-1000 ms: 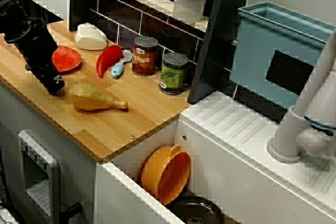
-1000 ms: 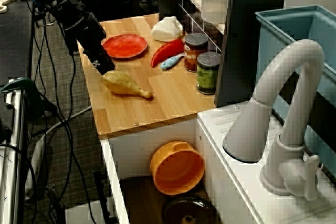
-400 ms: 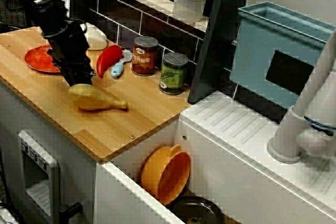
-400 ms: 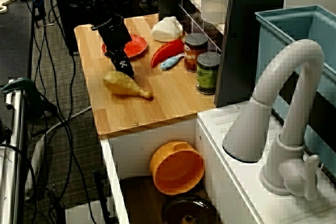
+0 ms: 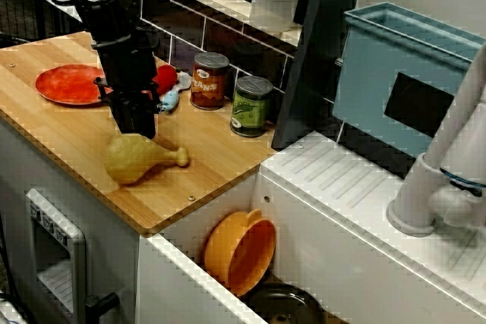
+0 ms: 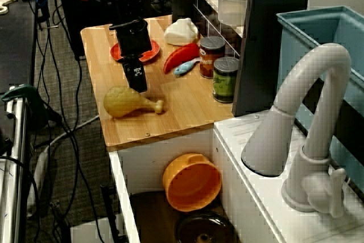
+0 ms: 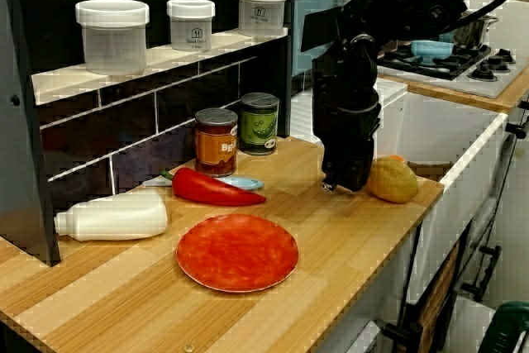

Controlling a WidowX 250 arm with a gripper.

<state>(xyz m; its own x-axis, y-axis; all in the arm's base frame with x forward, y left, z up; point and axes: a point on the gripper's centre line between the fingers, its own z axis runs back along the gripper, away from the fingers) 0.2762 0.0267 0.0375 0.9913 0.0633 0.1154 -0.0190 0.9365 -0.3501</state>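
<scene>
"Tool [image 5: 143,128] first: where is that black thing on the arm?"

"Pointing down at a slant over the wooden counter [image 5: 68,134], its tip right at the fat end of the yellow plastic chicken drumstick [image 5: 137,158]. In the view from the sink side the tip looks to meet the top of it. In the view from the plate end it stands just beside it. I can't say whether they touch."

"Clenched or released?"

"Clenched. The fingers look close together, and nothing is lifted."

"And the drumstick itself?"

"Lying on its side near the counter's front edge, thin bone end toward the sink."

"What's around it?"

"Behind the arm is a long red toy pepper [image 7: 216,189] with a small blue toy fish [image 7: 238,183] tucked against it. Next along are a can with an orange label [image 5: 209,80] and a can with a green label [image 5: 250,105], both upright by the tiled back wall. A flat round red plate [image 5: 67,83] sits further along the counter, well apart from the drumstick, and past it a white plastic bottle [image 7: 111,215] lies on its side."

"And off the counter?"

"Down in the sink an orange bowl [image 5: 239,252] leans tilted above a dark pot [image 5: 285,307]. A white faucet [image 6: 307,118] stands beyond, with a blue bin [image 5: 402,73] behind it. Three white-lidded jars [image 7: 112,35] are lined up on the shelf."
</scene>
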